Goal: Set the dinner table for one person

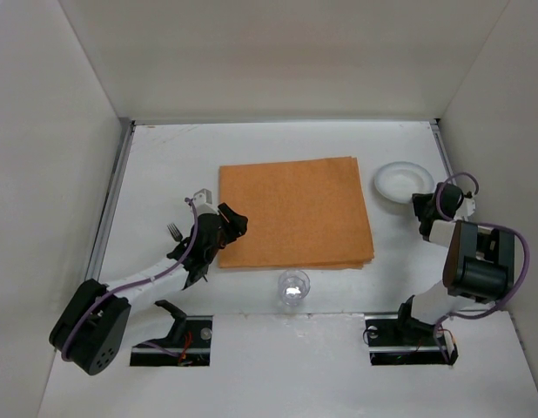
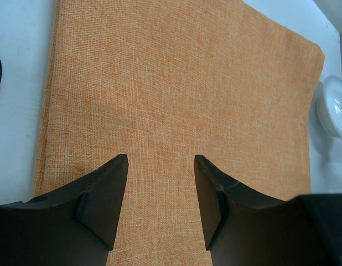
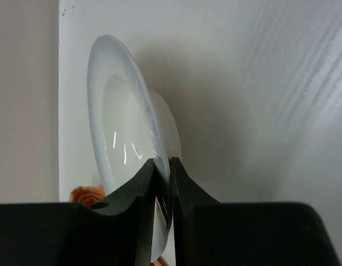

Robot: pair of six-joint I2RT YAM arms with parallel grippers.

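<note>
The table (image 1: 164, 165) is a flat, matte white top, roughly square, filling the floor of a box of plain white walls (image 1: 43, 131). A thin metal rail (image 1: 112, 200) runs along its left side. Near that side a metal fork (image 1: 174, 232) lies on bare white, its handle hidden under the left arm.

Just right of it, the left end effector (image 1: 237, 228) hangs over the middle of the left edge of an orange placemat (image 1: 295, 209). Its dark fingers (image 2: 104, 194) are spread apart, with only cloth showing between them. The placemat is a coarse woven rectangle lying flat in the middle of the table, its corners slightly rounded. Bare surface surrounds it, widest along the left.

A clear glass (image 1: 293, 287) stands upright just beyond the placemat's near edge. To the right, a glossy white plate (image 1: 400, 181) with a broad rim and a sunken centre sits near the placemat's far right corner, apart from the cloth. The right end effector (image 3: 162, 165) pinches its near rim, one finger on each face. Little room separates the plate from the right wall.
</note>
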